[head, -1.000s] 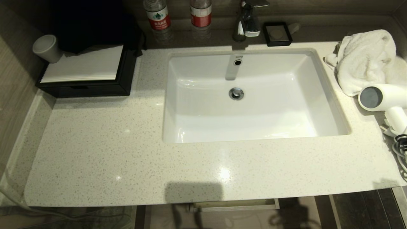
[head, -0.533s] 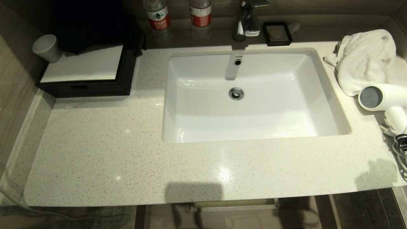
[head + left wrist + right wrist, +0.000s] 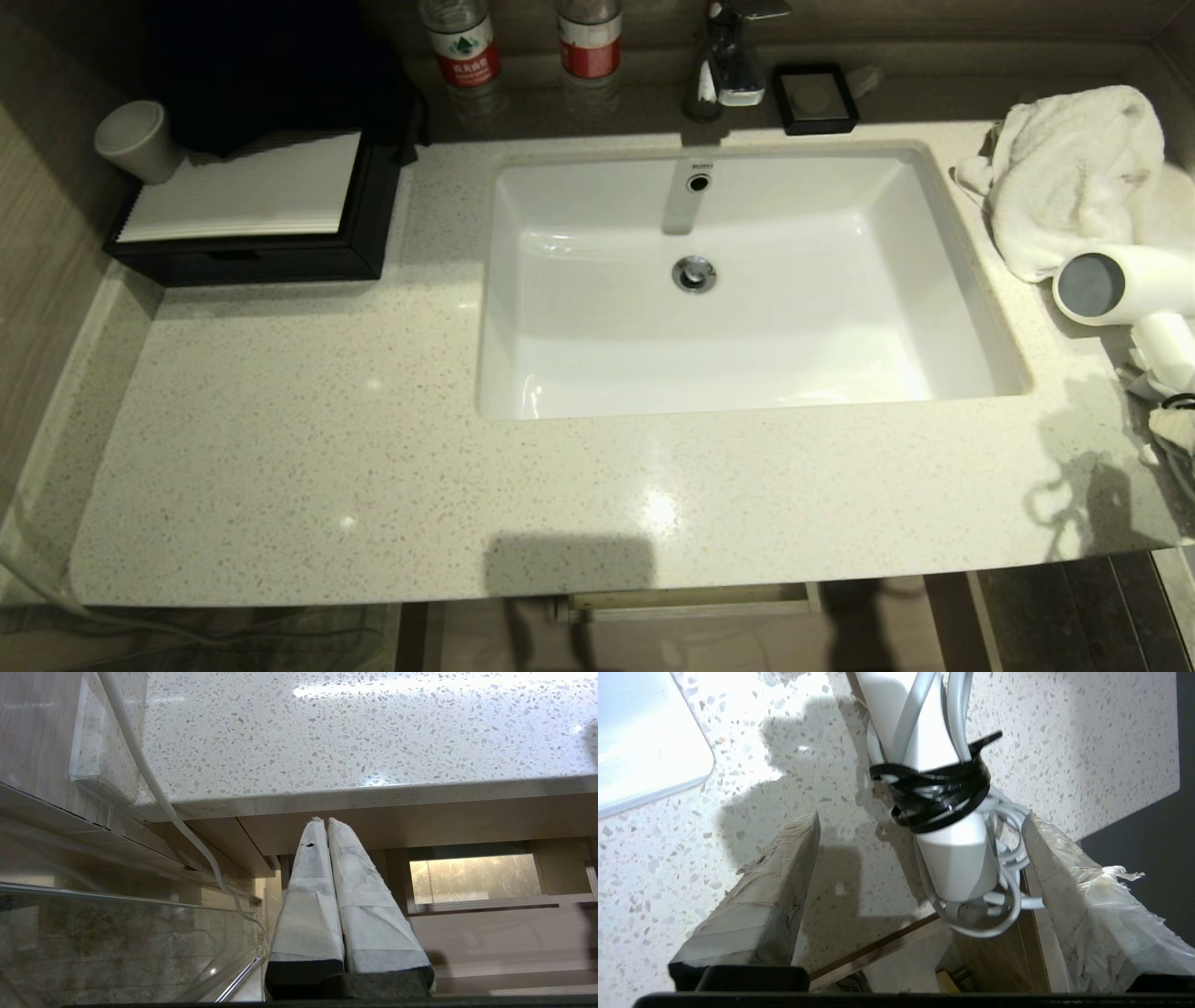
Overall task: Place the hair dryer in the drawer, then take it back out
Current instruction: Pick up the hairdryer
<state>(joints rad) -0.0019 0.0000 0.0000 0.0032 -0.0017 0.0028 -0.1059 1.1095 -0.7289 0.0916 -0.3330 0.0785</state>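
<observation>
The white hair dryer (image 3: 1120, 285) lies at the counter's far right, grey round end toward the sink. Its handle (image 3: 952, 854), cord wrapped with a black tie (image 3: 938, 788), sticks out over the counter's edge. My right gripper (image 3: 920, 816) is open, one taped finger on each side of the handle's end, not touching it. Only a pale bit of the right gripper (image 3: 1172, 425) shows in the head view. My left gripper (image 3: 322, 820) is shut and parked below the counter's front edge. The drawer (image 3: 420, 826) stands open under the counter; part of its inside shows.
A white towel (image 3: 1074, 177) lies behind the dryer. The sink (image 3: 971, 280) fills the counter's middle. A black tissue box (image 3: 252, 210), a cup (image 3: 140, 140), two bottles (image 3: 462, 42), the tap (image 3: 733, 51) and a small black tray (image 3: 814, 98) stand along the back.
The right gripper's shadow has slid across the counter's front right corner toward the dryer, and a fingertip has come in over the cord. Nothing else moved.
</observation>
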